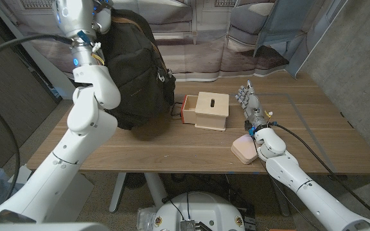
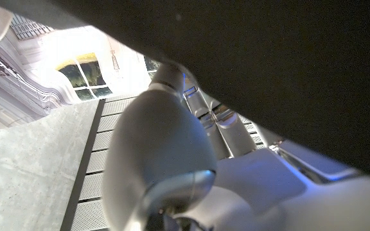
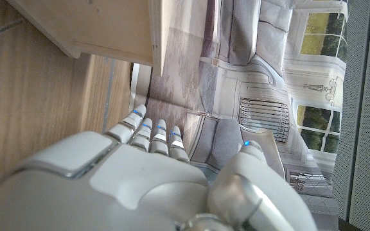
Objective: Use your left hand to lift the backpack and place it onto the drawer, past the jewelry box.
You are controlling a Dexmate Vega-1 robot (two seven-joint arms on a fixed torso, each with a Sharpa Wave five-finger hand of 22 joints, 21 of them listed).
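The black backpack (image 1: 137,70) hangs upright over the table's left part, its bottom low by the wood; whether it touches is unclear. My left hand (image 1: 100,19) is raised high at the backpack's top and holds it there. In the left wrist view the fingers (image 2: 218,128) of my left hand (image 2: 166,160) reach under the dark backpack fabric (image 2: 268,58). The light wooden drawer (image 1: 211,110) with an orange side stands right of the backpack. The small pale jewelry box (image 1: 244,151) lies near the front edge. My right hand (image 1: 249,102) stands beside the drawer, fingers straight, holding nothing.
The wooden table (image 1: 313,122) has bare wood to the right of my right hand. A cable runs along my right forearm. The right wrist view has my right hand (image 3: 140,179), the drawer (image 3: 108,25) and the tabletop (image 3: 31,115). A curtain-print backdrop (image 1: 236,45) hangs behind.
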